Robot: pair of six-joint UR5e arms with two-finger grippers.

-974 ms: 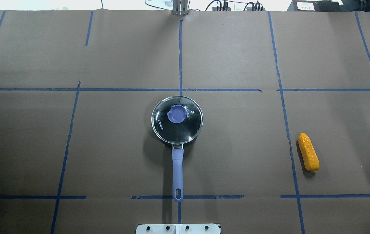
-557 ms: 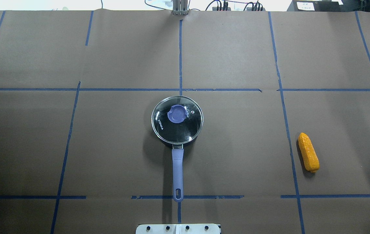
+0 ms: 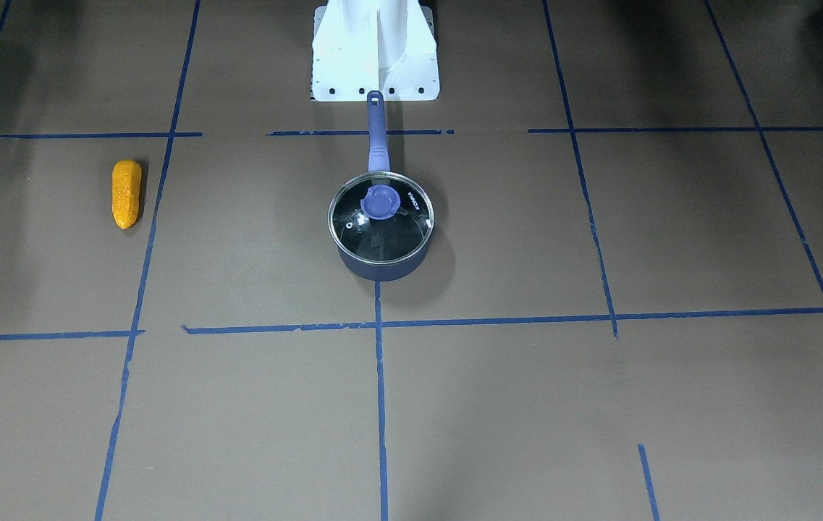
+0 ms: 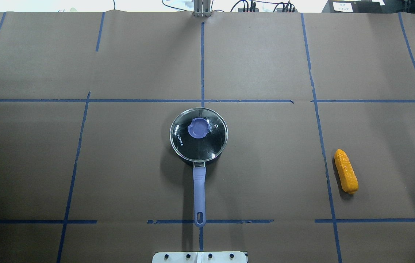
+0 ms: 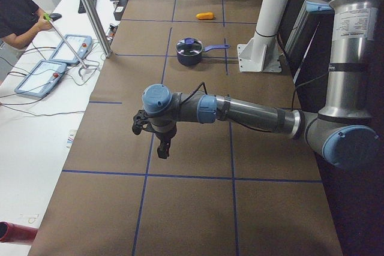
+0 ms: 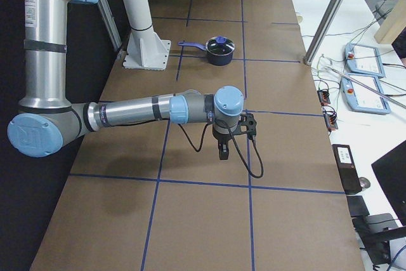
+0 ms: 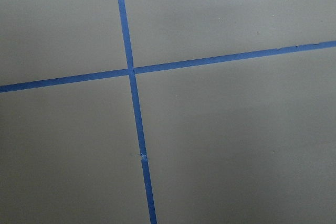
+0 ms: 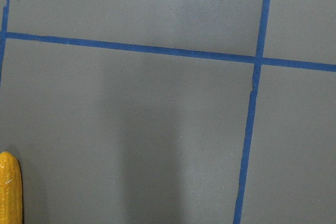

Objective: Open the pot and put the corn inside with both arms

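1. Start at the left hand (image 5: 164, 148), caught only by the side camera at that end of the bench (image 5: 198, 208). Hangs fingers-down from the outstretched left arm (image 5: 252, 114), over a blue tape line (image 5: 142, 208) and well apart from the pot. Cannot tell how wide the fingers stand, but nothing sits between them. From its wrist camera, only brown bench and a tape crossing.
2. Move to mid-bench in the overhead view and find the pot (image 4: 199, 190). Stands upright, with its long handle pointing to 6 o'clock toward the white mounting base (image 4: 200, 256) and the handle tip lying over a tape line.
3. Note the glass lid (image 4: 207, 146) seated on the pot's rim, closing it, with the blue knob (image 4: 199, 128) at its centre.
4. Go on to the corn (image 4: 346, 171), at roughly 4 o'clock from the pot and well apart from it. Lies flat on the bench just beside a tape line on its 9 o'clock side, long axis running 11 to 5 o'clock, narrower end at 11. Shows again at the 8 o'clock corner of the right wrist view.
5. End at the right hand (image 6: 222, 152), visible only from the side camera at its own end. Points down from the stretched right arm (image 6: 133, 111) above the bench, touching nothing that can be seen. Cannot tell how far open.
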